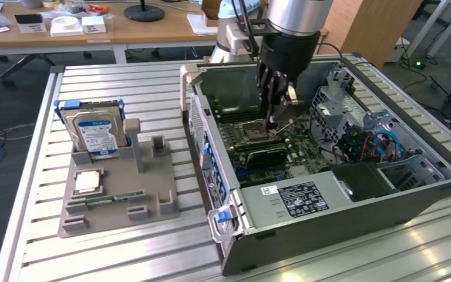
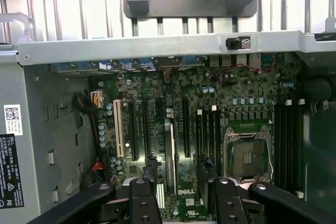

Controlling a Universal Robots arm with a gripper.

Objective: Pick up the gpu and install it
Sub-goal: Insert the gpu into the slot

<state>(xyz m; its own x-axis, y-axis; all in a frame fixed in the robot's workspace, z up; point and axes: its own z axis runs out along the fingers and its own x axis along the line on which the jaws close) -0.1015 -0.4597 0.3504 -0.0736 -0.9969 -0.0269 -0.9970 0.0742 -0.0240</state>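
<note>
The gpu (image 1: 261, 155) is a thin black card standing on edge in a slot of the motherboard (image 1: 300, 154), inside the open computer case (image 1: 351, 211). In the wrist view the gpu (image 2: 169, 148) shows edge-on as a narrow pale strip among the expansion slots. My gripper (image 1: 277, 120) hangs high above the board, about level with the case's top, over the card and the slots. The two black fingers (image 2: 142, 198) stand apart in the wrist view, with nothing clamped between them, so the gripper (image 2: 184, 203) is open.
On the exterior view's left, a grey tray (image 1: 155, 197) holds a hard drive (image 1: 96, 132), a CPU (image 1: 88, 181) and a RAM stick (image 1: 104, 200). The case walls, power supply (image 1: 304, 197) and drive cage (image 1: 351, 126) hem in the board. The CPU socket (image 2: 248, 158) lies beside the slots.
</note>
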